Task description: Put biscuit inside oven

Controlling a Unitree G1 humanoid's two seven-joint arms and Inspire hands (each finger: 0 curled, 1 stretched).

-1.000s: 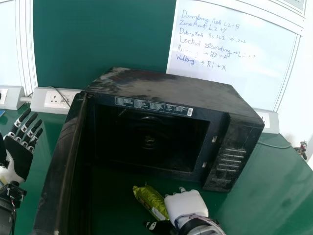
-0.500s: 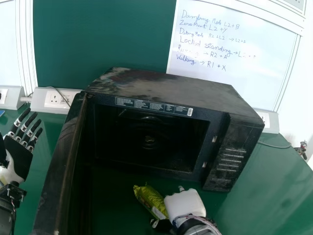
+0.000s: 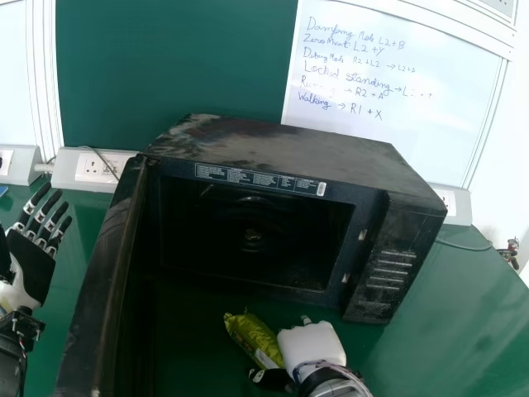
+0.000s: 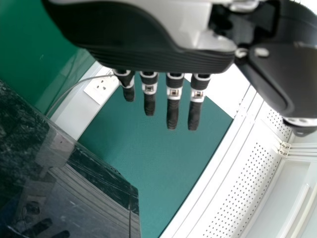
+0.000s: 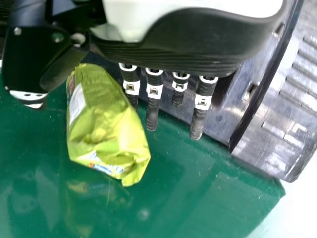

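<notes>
Left hand [image 3: 31,269] at the head view's left edge: wide open, fingers straight, holding nothing; probably parked there to stay out of the door's way. Right of that hand, oven door [image 3: 103,281] swung open toward the robot, presumably so the right hand gets a free path. Oven [image 3: 289,153] ahead of the right hand, cavity [image 3: 248,236] ahead and slightly left. Biscuit pack [image 3: 253,337], green, just left of the right hand, outside the oven, likely staged near the opening for a short lift. Right hand [image 3: 312,343] low, thumb and straight fingers either side of the pack, spread rather than curled; no grip, contact can't be told. Looks like lining up a grasp; closing comes next, and crinkly wrap could slip.

Surface: glossy green table [image 3: 471,306] under pack and right hand. Room: wall sockets [image 3: 97,168] beyond the left hand, green board [image 3: 173,66] behind the oven, whiteboard with handwriting [image 3: 388,149] far beyond the right hand.
</notes>
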